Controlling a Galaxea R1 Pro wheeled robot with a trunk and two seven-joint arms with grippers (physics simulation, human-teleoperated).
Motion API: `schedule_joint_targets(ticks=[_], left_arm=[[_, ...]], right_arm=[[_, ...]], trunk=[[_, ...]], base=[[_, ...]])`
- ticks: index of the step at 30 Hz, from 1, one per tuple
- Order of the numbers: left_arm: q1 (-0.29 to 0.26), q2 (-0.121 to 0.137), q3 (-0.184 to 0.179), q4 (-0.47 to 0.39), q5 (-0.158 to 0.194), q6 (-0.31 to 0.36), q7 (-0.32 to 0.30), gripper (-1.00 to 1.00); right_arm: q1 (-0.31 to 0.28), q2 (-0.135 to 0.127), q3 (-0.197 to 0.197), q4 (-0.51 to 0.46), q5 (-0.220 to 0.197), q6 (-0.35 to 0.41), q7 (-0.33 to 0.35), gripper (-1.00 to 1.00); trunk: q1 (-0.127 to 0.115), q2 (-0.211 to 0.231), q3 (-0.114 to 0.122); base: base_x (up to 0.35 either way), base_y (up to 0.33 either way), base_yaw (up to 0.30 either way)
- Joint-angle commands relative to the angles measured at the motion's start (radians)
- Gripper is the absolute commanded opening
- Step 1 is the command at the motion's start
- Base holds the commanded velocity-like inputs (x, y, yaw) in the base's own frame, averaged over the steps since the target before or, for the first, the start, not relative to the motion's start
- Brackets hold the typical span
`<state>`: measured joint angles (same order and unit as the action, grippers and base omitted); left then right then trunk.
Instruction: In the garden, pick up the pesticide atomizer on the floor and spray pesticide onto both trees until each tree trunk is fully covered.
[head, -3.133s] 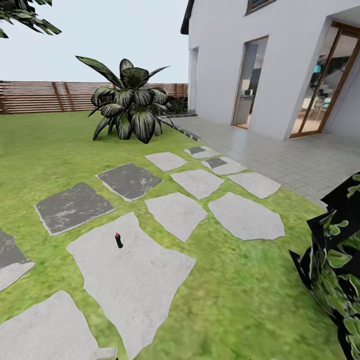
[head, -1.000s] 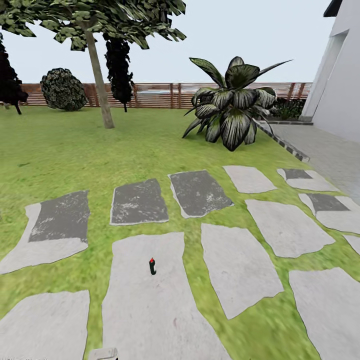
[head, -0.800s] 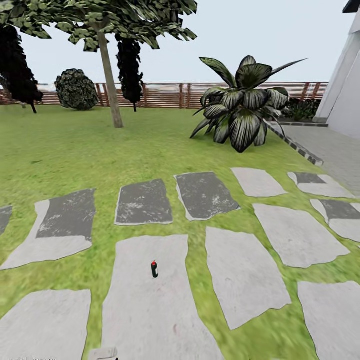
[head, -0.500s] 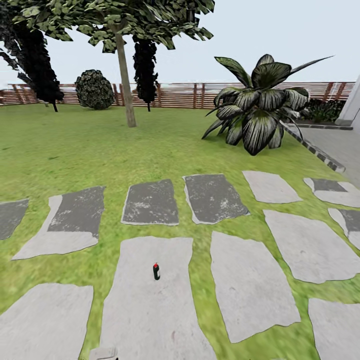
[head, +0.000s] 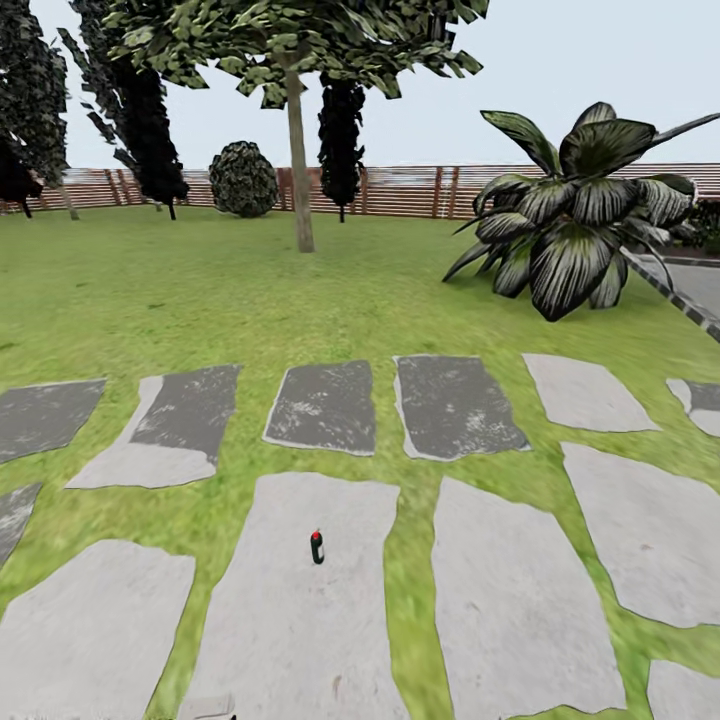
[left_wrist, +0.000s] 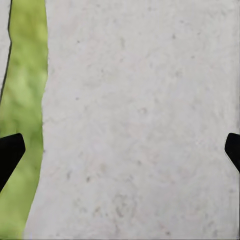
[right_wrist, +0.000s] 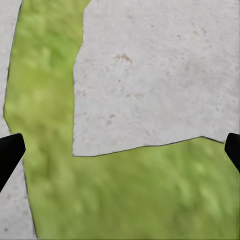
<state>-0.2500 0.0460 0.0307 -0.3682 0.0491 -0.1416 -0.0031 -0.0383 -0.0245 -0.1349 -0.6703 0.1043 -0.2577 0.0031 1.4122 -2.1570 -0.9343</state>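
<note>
On the near pale paving stone (head: 300, 600) the spray bottle (head: 317, 547) stands upright, untouched. Tree trunk (head: 298, 165) far beyond. Both sets of fingers spread wide, empty. Step: approach; next, roll closer, reach down.

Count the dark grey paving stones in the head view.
4 wholly dark: far left, two mid-row, and one cut by the left edge. Two half-dark stones make six; others may lie beyond the frame.
</note>
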Motion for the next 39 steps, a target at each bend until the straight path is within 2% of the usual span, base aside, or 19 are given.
schedule_joint_targets(ticks=[1, 6, 16, 21, 32, 39], left_arm=[[0.0, 0.0, 0.0, 0.0, 0.0, 0.0, 0.0, 1.0], [0.0, 0.0, 0.0, 0.0, 0.0, -0.002, 0.0, 1.0], [0.0, -0.001, 0.0, 0.0, 0.0, -0.003, 0.002, 1.0], [0.0, -0.001, 0.001, 0.0, 0.001, -0.003, 0.002, 1.0], [0.0, 0.0, 0.004, 0.0, 0.002, -0.003, 0.002, 1.0], [0.0, 0.0, 0.004, 0.0, 0.001, -0.003, 0.001, 1.0]], right_arm=[[0.0, 0.0, 0.0, 0.0, 0.0, 0.0, 0.0, 1.0], [0.0, 0.0, 0.0, 0.0, 0.0, 0.0, 0.0, 1.0], [0.0, 0.002, 0.001, -0.002, 0.0, 0.0, 0.0, 1.0], [0.0, 0.002, 0.001, -0.002, 0.0, 0.0, 0.0, 1.0], [0.0, 0.002, 0.0, -0.002, 0.0, 0.0, 0.0, 1.0], [0.0, 0.002, 0.0, -0.001, 0.0, 0.0, 0.001, 1.0]], trunk=[[0.0, 0.0, 0.0], [0.0, 0.0, 0.0], [0.0, 0.0, 0.0], [0.0, 0.0, -0.002], [0.0, 0.0, -0.003], [0.0, 0.0, -0.003]], base=[[0.106, -0.283, 0.262], [0.089, -0.195, 0.1], [0.003, -0.005, 0.006], [0.092, 0.0, 0.155], [0.288, 0.031, 0.057], [0.293, 0.208, -0.205]])
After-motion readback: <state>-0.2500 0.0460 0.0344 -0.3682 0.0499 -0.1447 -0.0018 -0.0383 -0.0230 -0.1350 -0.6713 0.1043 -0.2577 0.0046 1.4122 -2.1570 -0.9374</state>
